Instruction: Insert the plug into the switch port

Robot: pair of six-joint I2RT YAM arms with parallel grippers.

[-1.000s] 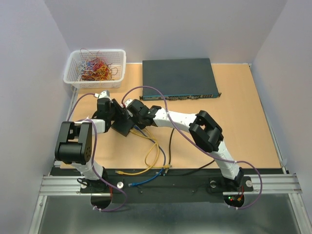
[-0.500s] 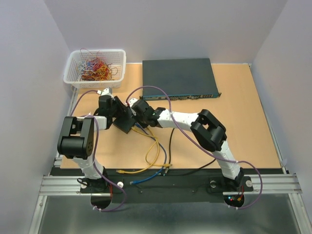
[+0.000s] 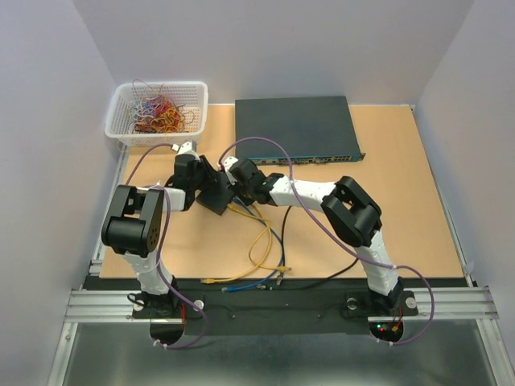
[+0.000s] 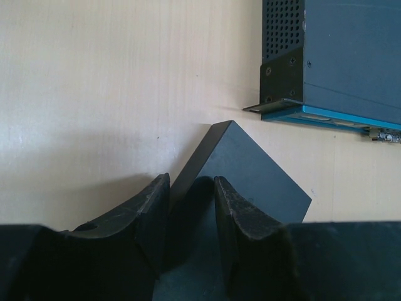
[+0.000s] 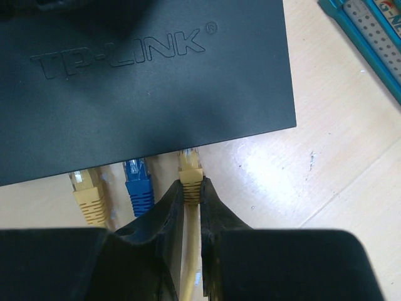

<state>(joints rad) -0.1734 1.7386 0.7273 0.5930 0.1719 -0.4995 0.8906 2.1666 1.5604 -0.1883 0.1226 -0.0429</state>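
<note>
The small black box [image 5: 144,81], marked TP-LINK, fills the top of the right wrist view; its switch port row is hidden under its near edge. My right gripper [image 5: 191,185] is shut on a yellow plug [image 5: 190,170], whose clear tip meets that edge. Whether the tip is inside a port cannot be told. A blue plug [image 5: 138,183] and another yellow plug [image 5: 88,193] sit at the same edge to the left. In the left wrist view my left gripper [image 4: 191,185] is shut on the box [image 4: 250,166] at its corner. From above, both grippers meet at the box [image 3: 216,193].
The large dark rack switch [image 3: 294,127] lies at the back, its blue front edge [image 4: 326,116] close to the box. A white basket [image 3: 157,112] of coloured wires stands at the back left. Yellow, blue and black cables [image 3: 261,241] trail to the table's near edge.
Both grippers and the small black box have shifted right and toward the back, nearer the rack switch. The cables have been drawn along behind them.
</note>
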